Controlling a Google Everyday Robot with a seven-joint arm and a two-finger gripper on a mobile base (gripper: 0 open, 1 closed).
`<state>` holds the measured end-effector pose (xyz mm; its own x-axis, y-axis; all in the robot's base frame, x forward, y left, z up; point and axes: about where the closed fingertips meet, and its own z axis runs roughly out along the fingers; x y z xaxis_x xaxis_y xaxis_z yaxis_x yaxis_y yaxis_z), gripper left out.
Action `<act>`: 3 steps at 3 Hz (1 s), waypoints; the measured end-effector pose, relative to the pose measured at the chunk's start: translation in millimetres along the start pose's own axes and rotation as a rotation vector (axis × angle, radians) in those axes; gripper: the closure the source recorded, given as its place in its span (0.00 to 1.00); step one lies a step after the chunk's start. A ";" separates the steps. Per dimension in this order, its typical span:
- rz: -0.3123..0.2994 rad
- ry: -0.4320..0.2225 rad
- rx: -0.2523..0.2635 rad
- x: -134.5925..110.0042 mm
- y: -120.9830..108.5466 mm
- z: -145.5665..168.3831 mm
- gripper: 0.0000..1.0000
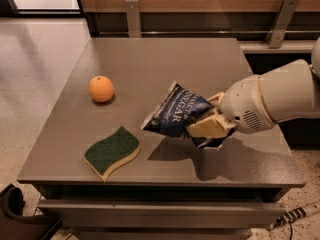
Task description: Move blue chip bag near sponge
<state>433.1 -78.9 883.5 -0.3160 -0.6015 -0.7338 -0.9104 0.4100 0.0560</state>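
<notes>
The blue chip bag (175, 115), dark navy with white lettering, hangs tilted above the grey table (165, 64), right of centre. My gripper (209, 124) comes in from the right on a white arm and is opening at the bag's right end, its cream fingers (205, 128) releasing the foil. The bag casts a shadow on the table below. The sponge (111, 150), green on top with a pale yellow base, lies flat near the table's front left edge, a short gap left of the bag.
A round orange fruit (101, 88) sits on the left part of the table, behind the sponge. A wooden wall with metal brackets (133, 17) runs along the back. The floor lies off the table's left side.
</notes>
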 end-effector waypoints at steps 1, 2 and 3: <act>-0.004 0.002 0.000 -1.5 1.6 0.1 0.30; -0.008 0.003 0.000 -2.9 3.1 0.3 0.07; -0.011 0.004 0.000 -4.1 4.5 0.4 0.00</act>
<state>430.4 -74.3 886.5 -0.3068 -0.6091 -0.7313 -0.9139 0.4033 0.0475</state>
